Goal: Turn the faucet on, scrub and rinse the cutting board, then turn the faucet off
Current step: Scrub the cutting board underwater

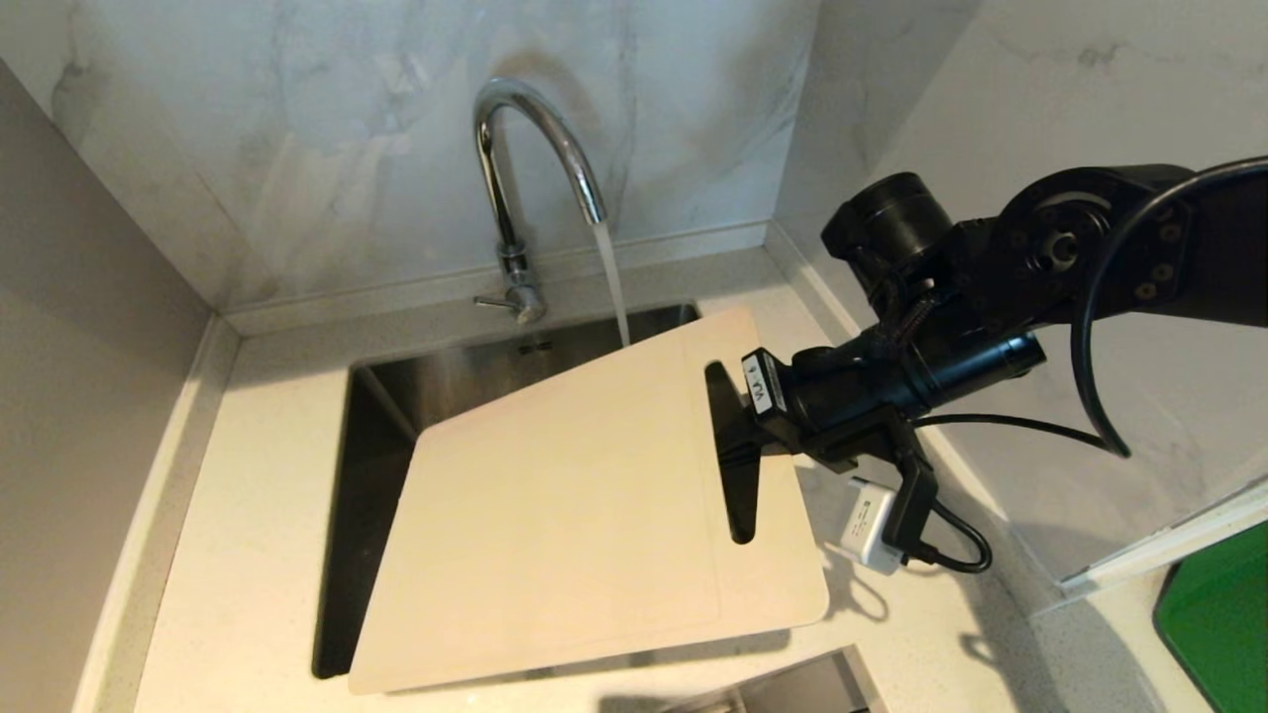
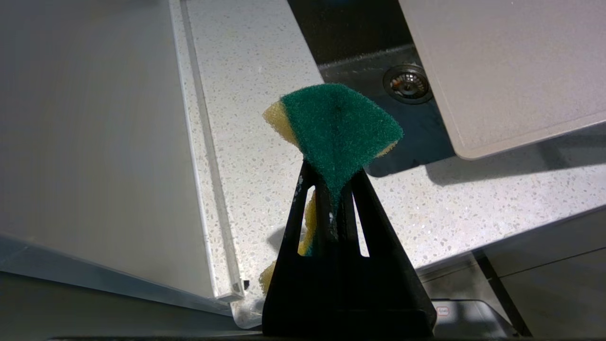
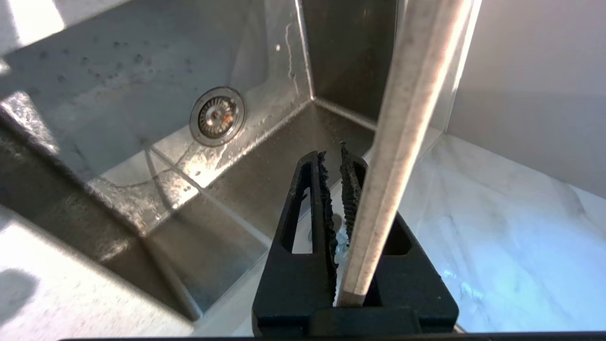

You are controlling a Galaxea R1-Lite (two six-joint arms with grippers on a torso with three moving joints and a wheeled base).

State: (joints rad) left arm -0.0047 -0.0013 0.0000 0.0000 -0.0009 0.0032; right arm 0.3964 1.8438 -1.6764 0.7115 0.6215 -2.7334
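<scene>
The right arm (image 1: 1070, 257) is matte black with rounded joint housings ringed by small screws. A black cable loops beside it; a white tag with dark print and a white plug block hang near the wrist. Both pincers have black, slotted triangular fingers (image 3: 303, 222).

Marble walls (image 1: 297, 149), speckled pale countertop (image 1: 248, 495)

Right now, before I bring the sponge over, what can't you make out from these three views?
- Head view: where the water from the faucet lands; the cutting board hides it and most of the sink.
- Head view: the left gripper and its sponge are out of frame.
- Right wrist view: the board's faces; only its edge shows in the right gripper.
- Head view: the green tray is cut off at the frame edge.
</scene>
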